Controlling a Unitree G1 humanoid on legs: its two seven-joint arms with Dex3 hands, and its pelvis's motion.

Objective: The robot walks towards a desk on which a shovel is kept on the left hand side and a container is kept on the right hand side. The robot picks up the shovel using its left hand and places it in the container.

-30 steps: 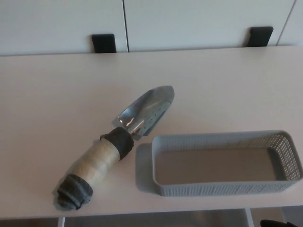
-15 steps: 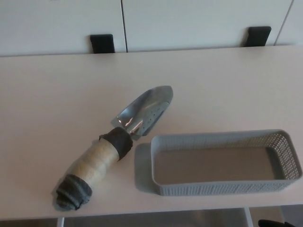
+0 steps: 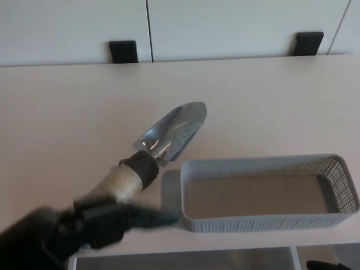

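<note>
Approach stage: blurred left hand [image 3: 84, 228] over shovel [image 3: 160, 147] handle, finger state indiscernible. Shovel resting on tabletop [image 3: 270, 101]; lift and transfer to empty container [image 3: 264, 224] pending.

No readable text, labels or numbers anywhere.

Blurred black left robot hand [image 3: 95, 222], thick blocky fingers, dark rounded forearm behind it

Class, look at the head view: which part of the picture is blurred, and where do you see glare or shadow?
Head view: the left hand at the bottom left is smeared by motion blur; the shovel blade shows bright glare; the container casts a soft shadow to its left on the desk.
</note>
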